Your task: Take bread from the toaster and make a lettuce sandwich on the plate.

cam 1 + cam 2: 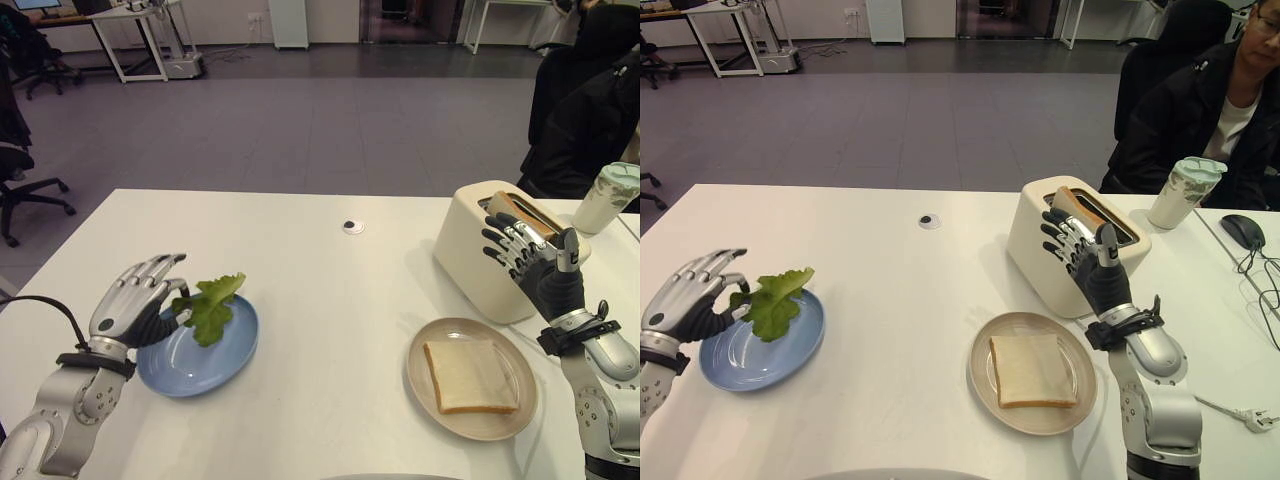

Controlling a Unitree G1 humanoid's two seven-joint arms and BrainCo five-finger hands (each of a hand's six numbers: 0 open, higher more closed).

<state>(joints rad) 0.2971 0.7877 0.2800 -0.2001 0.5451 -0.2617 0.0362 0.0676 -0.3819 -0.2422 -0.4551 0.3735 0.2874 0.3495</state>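
White bench [320,325] out front, grey floor [300,130] behind. From the left eye: the left hand [135,300] is pinching a lettuce leaf [212,305], which stands upright over the far part of the blue plate [190,368]. Over on the right, the toaster [475,260] has a toast slice [520,212] poking out of its slot. The right hand [535,262] is right up against that slice; gripping or not, can't tell. Just in front of the toaster sits the tan plate [422,350], with a bread slice [470,375] lying flat on it. From the right eye: same layout, plus a lidded cup [1185,190] beyond the toaster and a mouse [1243,232] beside the cup.
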